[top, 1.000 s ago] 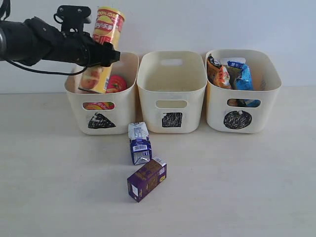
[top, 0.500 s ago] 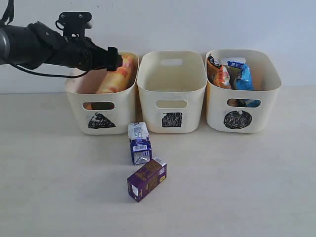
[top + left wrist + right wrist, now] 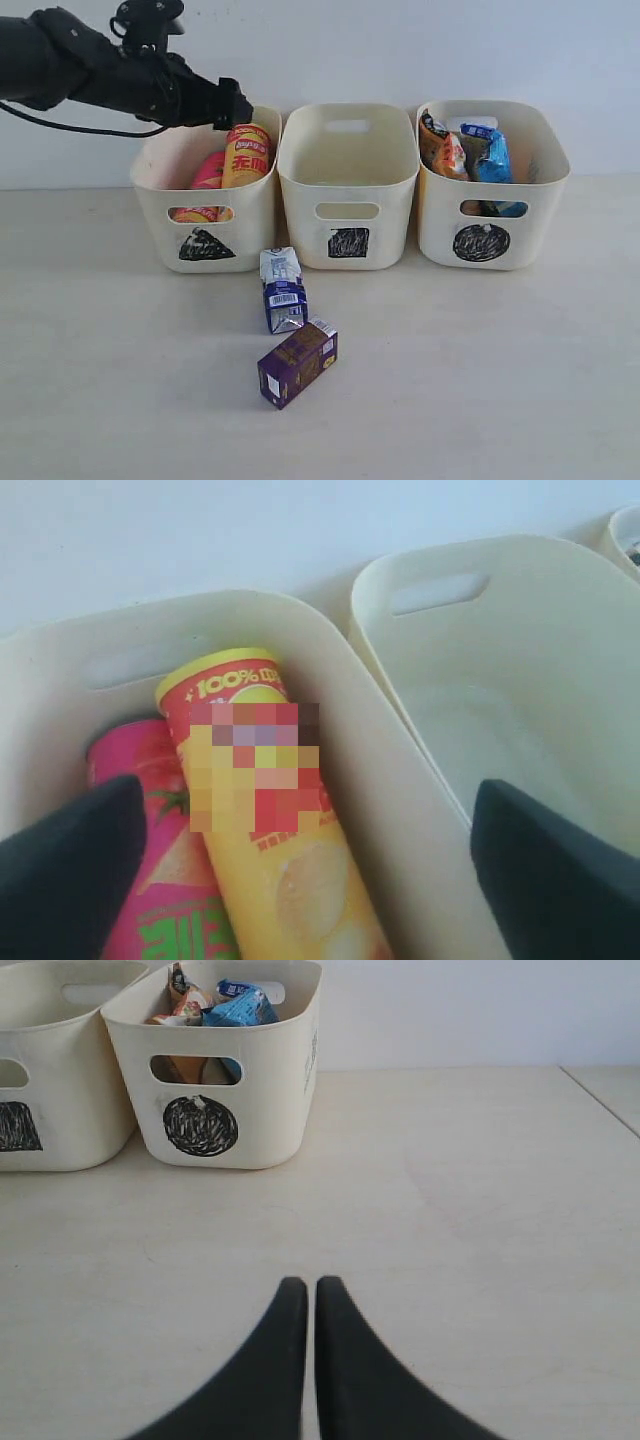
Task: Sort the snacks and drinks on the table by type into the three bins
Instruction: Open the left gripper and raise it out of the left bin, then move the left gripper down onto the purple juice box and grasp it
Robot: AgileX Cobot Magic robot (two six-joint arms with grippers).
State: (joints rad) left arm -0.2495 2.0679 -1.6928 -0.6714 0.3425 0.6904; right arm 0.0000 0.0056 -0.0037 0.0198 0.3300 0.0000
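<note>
My left gripper (image 3: 235, 105) hangs open over the triangle-marked bin (image 3: 158, 225), its fingers (image 3: 70, 880) wide apart and gripping nothing. Below it the yellow chip tube (image 3: 247, 155) leans in that bin beside the pink tube (image 3: 208, 172); in the left wrist view the yellow tube (image 3: 270, 870) and pink tube (image 3: 150, 890) lie side by side. Two drink cartons lie on the table (image 3: 480, 380): a blue-and-white one (image 3: 282, 290) and a dark purple one (image 3: 297, 362). My right gripper (image 3: 312, 1285) is shut and empty, low over the table, outside the exterior view.
The square-marked middle bin (image 3: 300, 220) holds nothing that shows. The circle-marked bin (image 3: 540, 210) at the right holds foil packets (image 3: 470, 150). A pale wall rises behind the bins. The right wrist view shows the circle bin (image 3: 270, 1080) ahead and a table edge (image 3: 600, 1100).
The left gripper let go of the yellow chip tube, which dropped into the triangle bin and settled beside the pink tube. The arm then rose slightly. The cartons stayed put.
</note>
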